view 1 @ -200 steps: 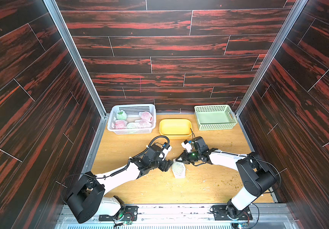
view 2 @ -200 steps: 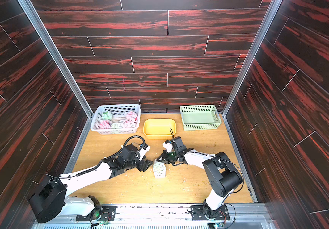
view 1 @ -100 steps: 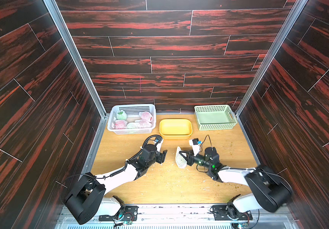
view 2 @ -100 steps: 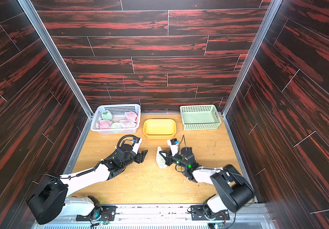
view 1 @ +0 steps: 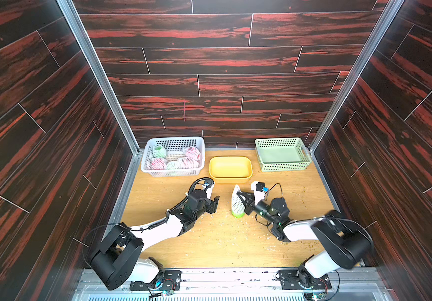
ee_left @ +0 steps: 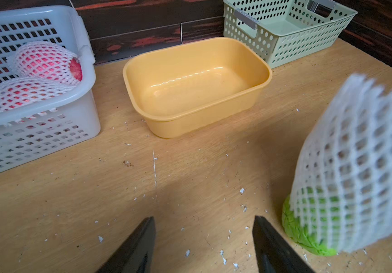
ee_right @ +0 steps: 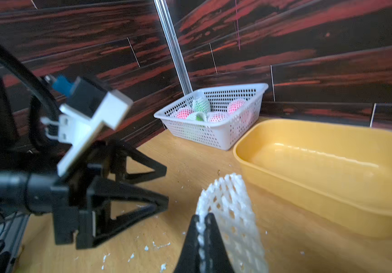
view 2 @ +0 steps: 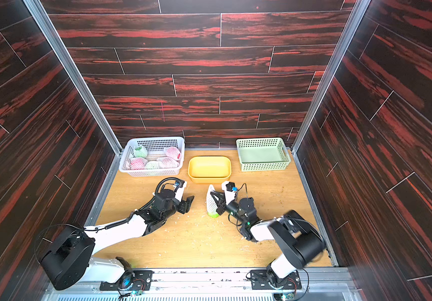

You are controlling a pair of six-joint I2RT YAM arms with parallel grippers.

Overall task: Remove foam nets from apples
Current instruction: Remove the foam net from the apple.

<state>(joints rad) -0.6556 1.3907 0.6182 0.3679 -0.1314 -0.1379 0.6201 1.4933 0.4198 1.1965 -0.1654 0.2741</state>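
Far left, the white basket (view 1: 173, 170) holds five netted apples (view 1: 158, 163), waiting. My left hand (view 1: 215, 204) hovers low over the tabletop (view 1: 209, 242), jaws well apart, holding nothing. Just right of it, the green apple (view 1: 238, 214) looks to rest on the tabletop, its foam net (view 1: 236, 202) drawn up into a cone, only the fruit's bottom bare. My right hand (ee_right: 203, 219) pinches the net's wall tight. Mid-peel, I'd say. Next I lift the net clear, left hand steadying the apple if it clings. Yellow tub (view 1: 230, 175) behind stands ready.

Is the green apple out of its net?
Partly out. The net, pinched by the right gripper, covers the top of the apple; its bottom is bare.
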